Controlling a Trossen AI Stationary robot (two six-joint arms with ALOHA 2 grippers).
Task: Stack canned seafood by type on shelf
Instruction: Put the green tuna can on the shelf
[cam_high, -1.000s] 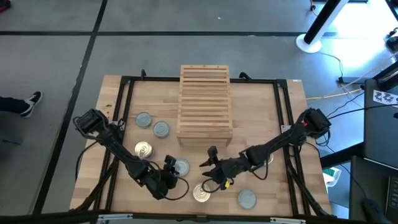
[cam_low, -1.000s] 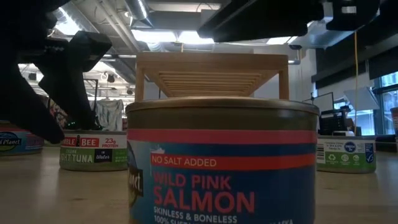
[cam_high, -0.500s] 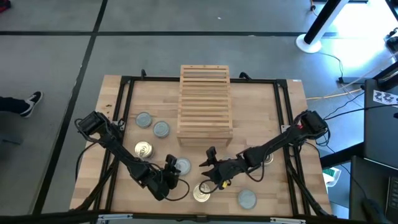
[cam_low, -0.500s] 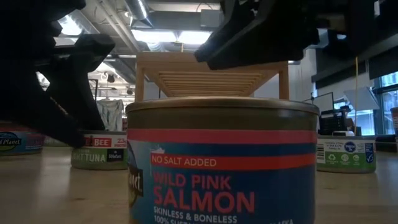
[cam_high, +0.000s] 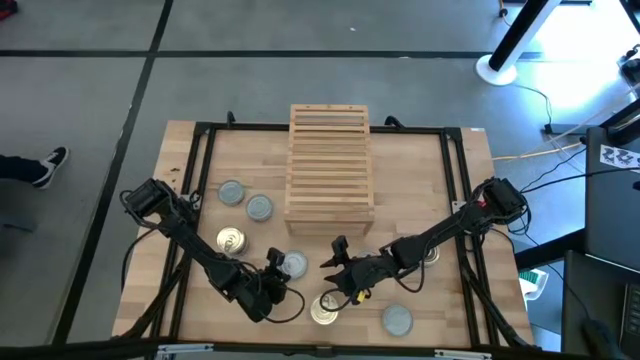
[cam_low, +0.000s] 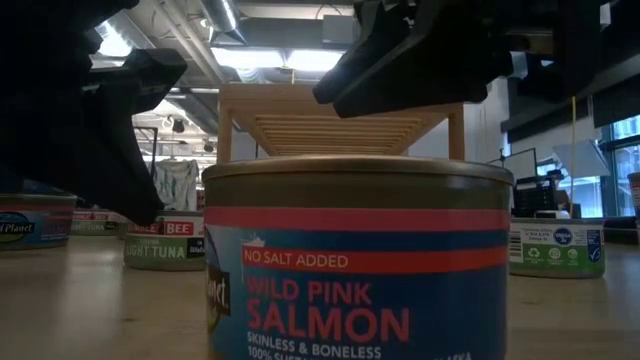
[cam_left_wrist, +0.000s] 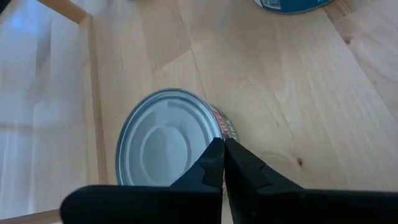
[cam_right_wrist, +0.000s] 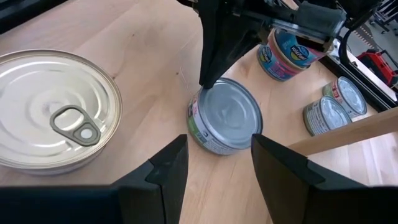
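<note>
High view shows my left gripper (cam_high: 272, 272), fingers pressed together and empty, touching the near-left edge of the grey-topped tuna tin (cam_high: 293, 266), while my right gripper (cam_high: 337, 268), spread, waits just right, shelf (cam_high: 330, 165) beyond.

Front can (cam_low: 355, 260): navy side, red bands, white and red lettering, dull gold rim. Tin (cam_right_wrist: 229, 115) near centre of right wrist view: grey-blue top, green-white label. Ring-pull tin (cam_right_wrist: 56, 118) at left: shiny gold-silver top. Rack (cam_high: 329, 165): pale wood, parallel slats. Table (cam_high: 440, 190): light wood planks, black frame. Arms black.
</note>
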